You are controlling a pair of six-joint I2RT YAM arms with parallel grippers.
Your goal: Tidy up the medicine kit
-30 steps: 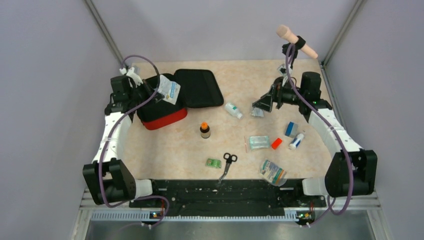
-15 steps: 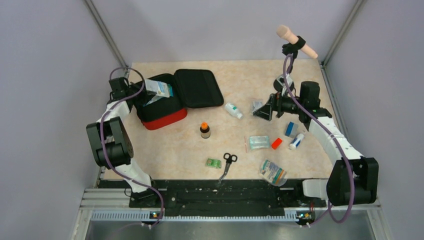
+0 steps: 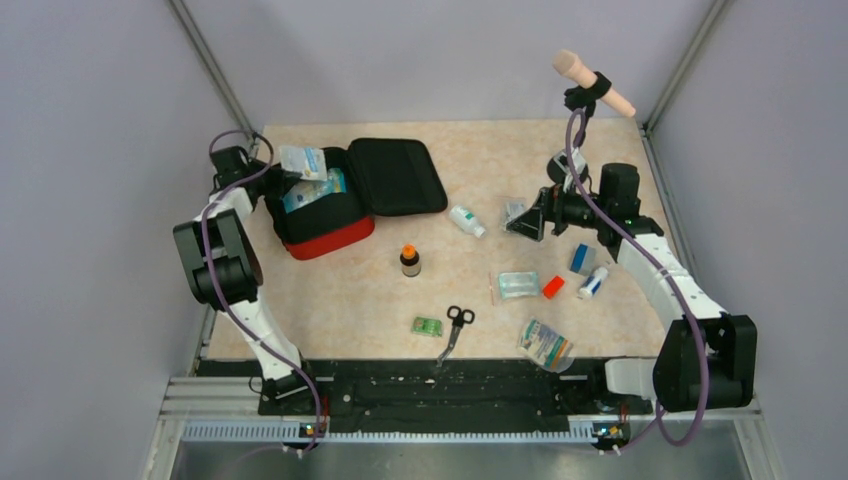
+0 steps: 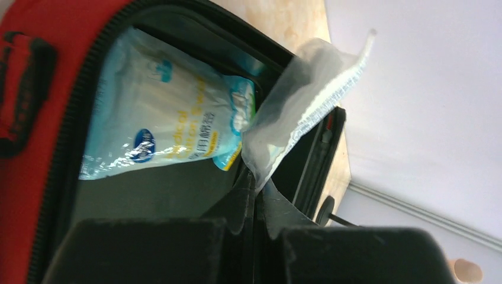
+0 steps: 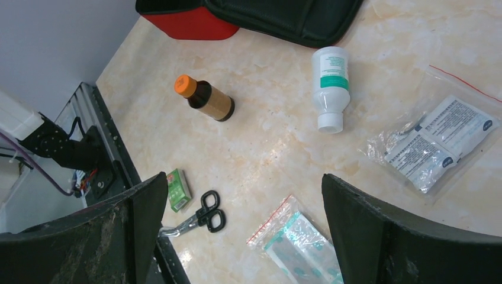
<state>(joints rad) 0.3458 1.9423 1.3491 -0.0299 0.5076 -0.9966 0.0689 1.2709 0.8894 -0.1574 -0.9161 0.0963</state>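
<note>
The left hand pinches a clear pouch by its corner, just ahead over the open kit, likely to drop it beside the packet inside. The right hand hangs open above the worktop, a bottle ahead, ready to pick.

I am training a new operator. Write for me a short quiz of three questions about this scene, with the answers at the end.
1. True or false: the medicine kit lies open on the table.
2. What do the left fingers hold? A. the scissors. B. a clear pouch. C. the brown bottle.
3. In a few words: which item lies inside the kit?

Key
1. True.
2. B.
3. A blue and white packet.
</note>
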